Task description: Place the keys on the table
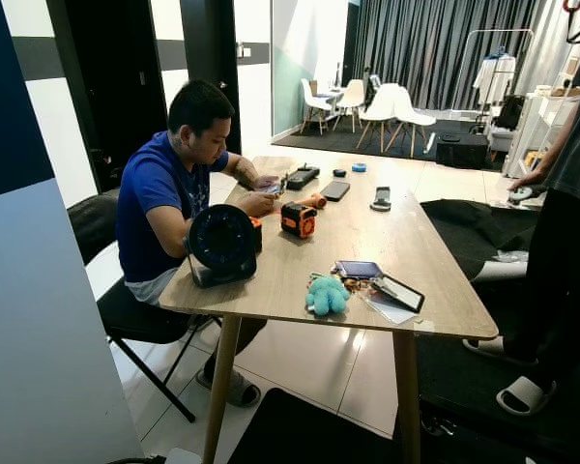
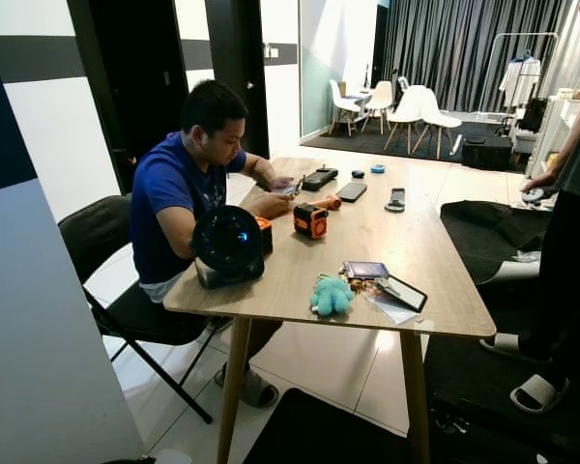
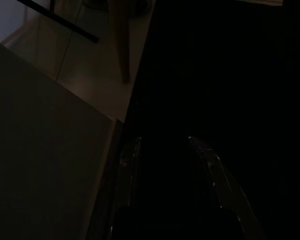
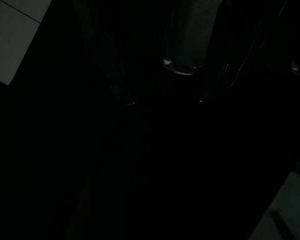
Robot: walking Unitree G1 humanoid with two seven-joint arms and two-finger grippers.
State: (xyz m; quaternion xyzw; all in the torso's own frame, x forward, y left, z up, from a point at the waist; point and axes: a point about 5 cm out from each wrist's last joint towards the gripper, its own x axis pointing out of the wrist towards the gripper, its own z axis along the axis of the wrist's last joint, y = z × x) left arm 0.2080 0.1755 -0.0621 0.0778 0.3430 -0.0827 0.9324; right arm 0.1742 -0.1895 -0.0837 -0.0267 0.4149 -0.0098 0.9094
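Keys already at the tabletop's near edge

We see the keys (image 1: 360, 284) beside the teal plush toy (image 1: 327, 294) near the tabletop (image 1: 367, 232) edge; both arms hang idle, jaws too dark to tell, so we'd back off without bumping.

Head views: bright, even, sharp indoor light; soft glare on the glossy white floor tiles (image 1: 300, 362). Wrist views: very dark and underexposed, with faint highlights and little discernible detail.

Seated person (image 1: 169, 198), round black fan (image 1: 221, 244)
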